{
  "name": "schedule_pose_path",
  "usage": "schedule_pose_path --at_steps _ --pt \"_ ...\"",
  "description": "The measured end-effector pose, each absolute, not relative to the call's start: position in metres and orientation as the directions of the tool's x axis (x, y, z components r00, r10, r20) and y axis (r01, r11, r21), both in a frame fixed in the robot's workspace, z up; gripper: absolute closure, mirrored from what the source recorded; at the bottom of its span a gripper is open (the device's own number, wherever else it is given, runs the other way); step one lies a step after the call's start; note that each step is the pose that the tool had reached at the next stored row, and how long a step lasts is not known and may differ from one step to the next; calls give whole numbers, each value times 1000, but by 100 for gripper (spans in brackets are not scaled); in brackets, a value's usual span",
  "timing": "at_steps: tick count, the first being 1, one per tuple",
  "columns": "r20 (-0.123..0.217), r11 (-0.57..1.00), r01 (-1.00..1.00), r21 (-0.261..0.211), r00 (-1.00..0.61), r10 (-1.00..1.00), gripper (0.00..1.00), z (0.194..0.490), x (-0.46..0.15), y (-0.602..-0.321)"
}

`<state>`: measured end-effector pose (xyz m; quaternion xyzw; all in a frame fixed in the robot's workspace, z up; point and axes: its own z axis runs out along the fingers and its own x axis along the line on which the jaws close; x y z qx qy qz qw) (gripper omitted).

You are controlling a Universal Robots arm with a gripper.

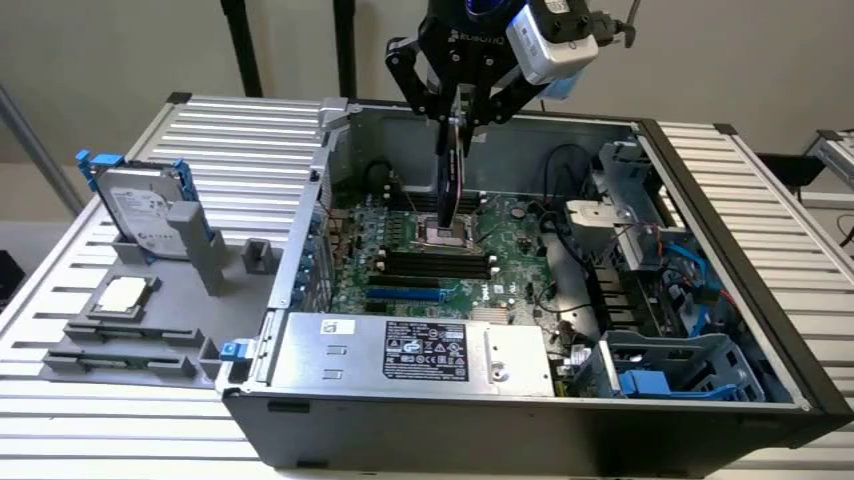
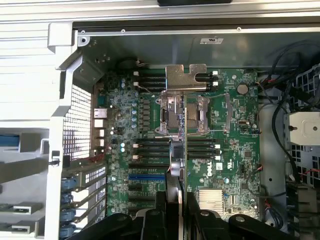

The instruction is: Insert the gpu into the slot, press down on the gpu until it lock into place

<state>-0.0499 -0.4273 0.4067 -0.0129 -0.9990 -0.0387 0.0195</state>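
Observation:
My gripper [image 1: 458, 116] is shut on the gpu [image 1: 450, 180], a thin black card that hangs edge-on and upright above the motherboard [image 1: 514, 250], inside the open computer case [image 1: 747, 250]. In the wrist view the gpu [image 2: 181, 150] runs away from the gripper [image 2: 180, 212] as a narrow edge ending in its silver metal bracket [image 2: 186, 78], over the processor socket [image 2: 182, 115]. The slot [image 1: 404, 295], a bright-blue strip, lies on the board nearer the case's front, below and beside the card, apart from it. The slot [image 2: 146, 176] lies bare in the wrist view.
Black memory slots [image 1: 434, 265] lie between the socket and the blue strip. A silver power supply [image 1: 414, 350] fills the case's front. Cables and drive cages [image 1: 641, 260] crowd the exterior view's right. A hard drive with blue rails [image 1: 144, 210] stands on the table outside.

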Motion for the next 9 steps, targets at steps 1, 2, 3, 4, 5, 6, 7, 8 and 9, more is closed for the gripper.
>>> schedule_pose_path --at_steps 1,2,3,4,5,6,7,8,9 --pt "40 997 27 77 -999 24 73 407 -50 -427" --pt "40 997 19 77 -999 16 73 406 -50 -427" --pt "40 997 2 77 -999 -1 73 406 -50 -427" --pt "40 997 -17 77 -999 -20 73 406 -50 -427" --pt "40 996 -35 77 -998 -38 73 406 -50 -427" --pt "40 996 -53 77 -998 -56 73 406 -50 -427" --pt "40 995 -71 77 -996 -74 73 405 -50 -427" --pt "40 993 -88 77 -995 -92 73 405 -50 -427" --pt "40 991 -106 77 -993 -110 73 405 -50 -427"
